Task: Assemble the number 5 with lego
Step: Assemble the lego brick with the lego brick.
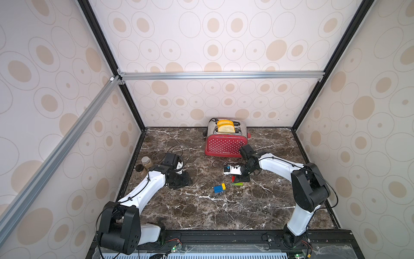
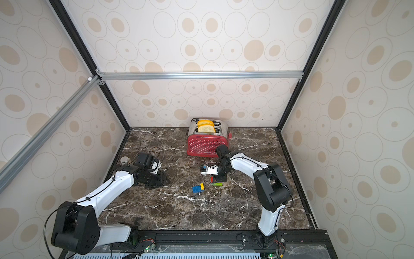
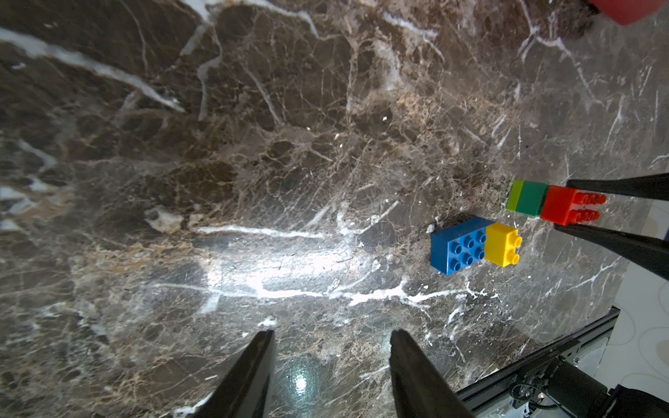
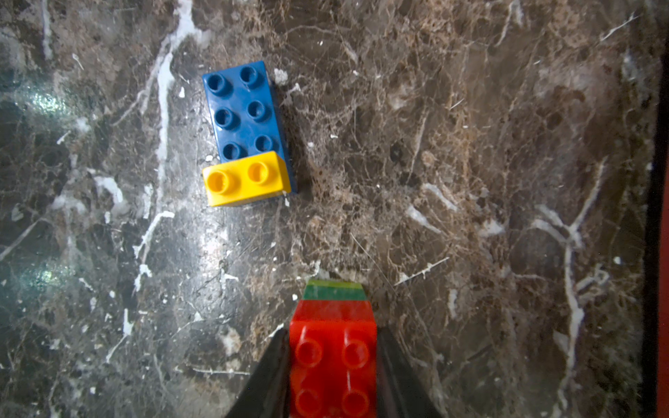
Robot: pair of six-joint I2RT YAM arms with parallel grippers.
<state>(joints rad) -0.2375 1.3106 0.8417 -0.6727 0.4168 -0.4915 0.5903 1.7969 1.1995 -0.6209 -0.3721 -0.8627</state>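
My right hand (image 3: 579,205) pinches the red brick (image 4: 333,362), with dark green and lime below it, lime end touching the surface (image 3: 253,144). I reckon that is for mating onto the yellow brick (image 4: 246,179) topping the blue brick (image 4: 242,108), just near-left. My left hand (image 3: 332,333) waits partly spread and empty, well left.

Operator: Location of the toaster (image 1: 226,143)?
Technician: Rear centre of the table (image 1: 201,213). Two bread slices (image 1: 225,127) stand in its slots, one behind the other.
Operator: And the jar (image 1: 146,162)?
Technician: Left table edge, beside the left arm (image 1: 143,192).
Operator: Bricks?
Technician: The long brick (image 1: 216,189) lies mid-table, in front of the toaster; the small brick (image 1: 223,186) touches its right end. The three-brick stack (image 3: 532,199) is just right of and behind them, apart, between the fingers of the right gripper (image 4: 333,336). The left gripper (image 3: 331,333) is well to their left
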